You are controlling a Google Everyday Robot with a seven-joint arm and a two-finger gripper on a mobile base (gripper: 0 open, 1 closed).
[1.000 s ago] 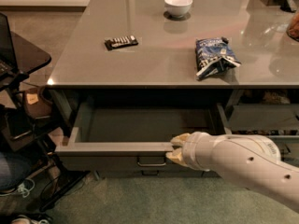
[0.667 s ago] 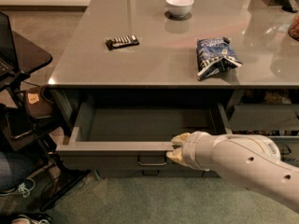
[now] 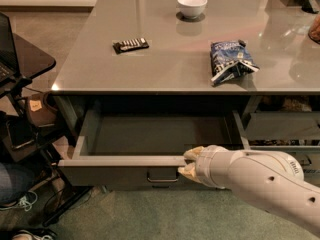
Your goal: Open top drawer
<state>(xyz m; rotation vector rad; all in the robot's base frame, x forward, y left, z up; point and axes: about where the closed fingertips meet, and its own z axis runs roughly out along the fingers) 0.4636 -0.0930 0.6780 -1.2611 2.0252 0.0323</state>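
Observation:
The top drawer is a wide dark-grey drawer under the grey table. It stands pulled far out, and its plain grey interior shows with nothing in it. Its small loop handle sits at the centre of the front panel. My gripper, with yellowish tips on a white arm coming in from the lower right, is at the front panel's top edge. It is just right of the handle and touches the panel.
The tabletop holds a white bowl, a blue snack bag and a dark bar. A narrower drawer of the other stack is at the right. A black side stand and floor clutter are at the left.

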